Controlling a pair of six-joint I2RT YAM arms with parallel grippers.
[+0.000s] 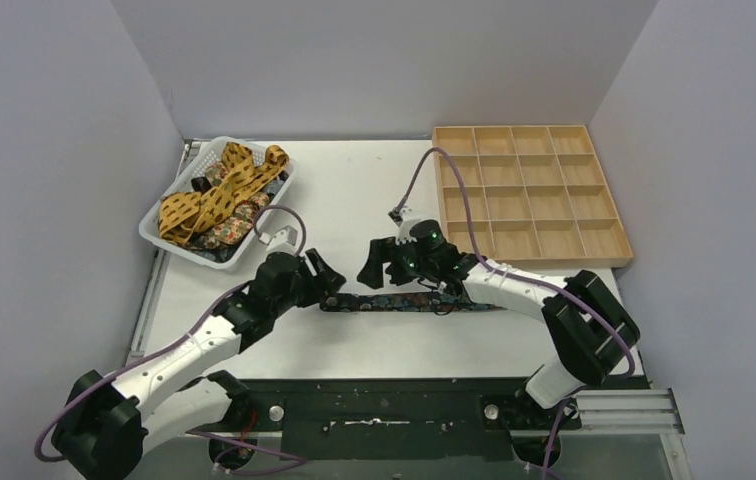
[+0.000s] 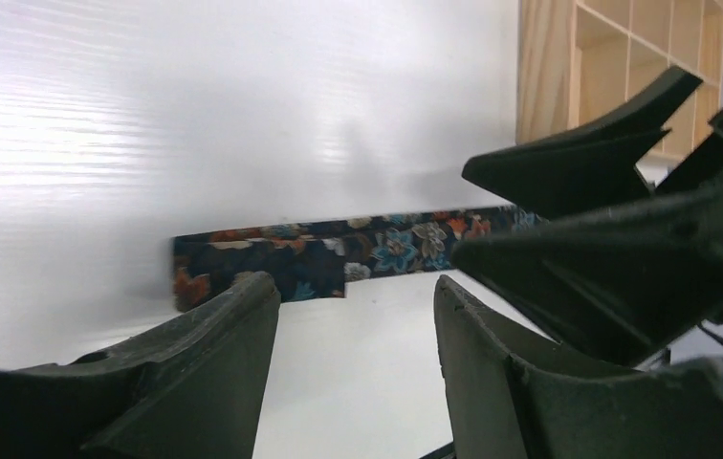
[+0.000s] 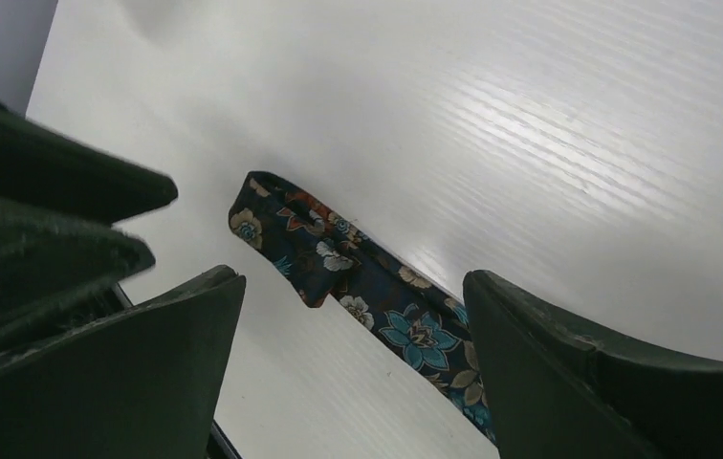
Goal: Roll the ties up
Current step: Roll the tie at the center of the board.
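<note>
Overhead, left claw (image 1: 331, 274) and right claw (image 1: 379, 269) both released, floral tie (image 1: 379, 302) partly hidden beneath the right arm (image 1: 516, 287).

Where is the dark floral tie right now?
In the top view the dark floral tie lies flat across the centre-front of the white table, its left end by the left end effector, the right end effector alongside.

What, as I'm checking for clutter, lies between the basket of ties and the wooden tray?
Top view: bare white table between basket and tray, except the right arm's purple cable arching near the tray's left edge.
</note>
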